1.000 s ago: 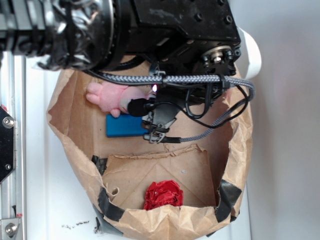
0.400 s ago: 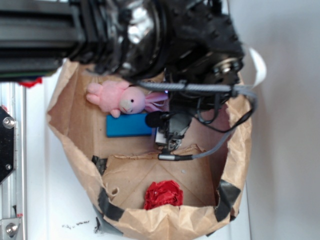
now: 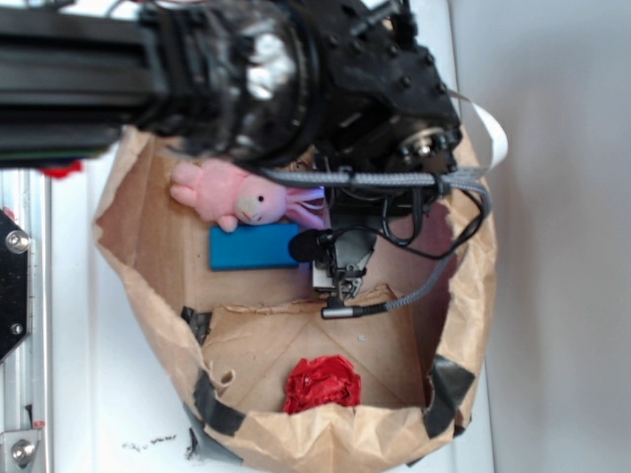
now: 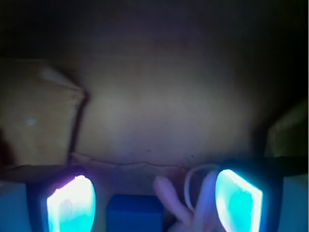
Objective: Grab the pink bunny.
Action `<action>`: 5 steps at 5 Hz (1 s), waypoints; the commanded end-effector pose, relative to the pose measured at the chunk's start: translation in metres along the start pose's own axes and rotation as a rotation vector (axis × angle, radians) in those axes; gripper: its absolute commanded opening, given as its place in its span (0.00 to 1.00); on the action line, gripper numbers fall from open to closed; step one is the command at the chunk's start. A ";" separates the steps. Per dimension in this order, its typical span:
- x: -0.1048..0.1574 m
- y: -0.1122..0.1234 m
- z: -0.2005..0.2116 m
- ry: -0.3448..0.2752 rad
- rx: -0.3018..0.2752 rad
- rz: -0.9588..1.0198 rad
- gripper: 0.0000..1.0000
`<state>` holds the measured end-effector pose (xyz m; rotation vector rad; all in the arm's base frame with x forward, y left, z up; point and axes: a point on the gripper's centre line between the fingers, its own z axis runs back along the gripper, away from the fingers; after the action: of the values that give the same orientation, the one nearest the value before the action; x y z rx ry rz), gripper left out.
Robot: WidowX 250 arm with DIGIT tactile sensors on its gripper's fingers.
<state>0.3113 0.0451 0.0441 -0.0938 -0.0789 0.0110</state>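
Observation:
The pink bunny lies on its side at the back of a brown paper bag, its ears pointing right under my arm. My gripper is down inside the bag and open, its two glowing pads wide apart. In the wrist view the bunny's ears lie between the pads, nearer the right one, without touching either. In the exterior view the black arm hides only part of the gripper; its finger mechanism shows beside the blue block.
A blue block lies right beside the bunny, and its end shows between the pads. A red wrinkly lump sits at the bag's near wall. The bag's walls rise all around. A metal rail runs along the left.
My arm has shifted right and slightly down in the picture, uncovering the bunny's face. The bunny, block and red lump have not moved.

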 end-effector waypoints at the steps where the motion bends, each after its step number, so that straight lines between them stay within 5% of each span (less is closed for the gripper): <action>1: 0.008 0.019 -0.005 -0.017 0.091 0.015 1.00; 3: 0.000 0.032 -0.025 0.032 0.189 0.004 1.00; 4: -0.046 0.019 -0.026 0.067 0.195 -0.061 1.00; 5: -0.044 0.031 -0.030 0.090 0.240 -0.113 1.00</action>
<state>0.2739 0.0653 0.0077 0.1397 -0.0085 -0.0604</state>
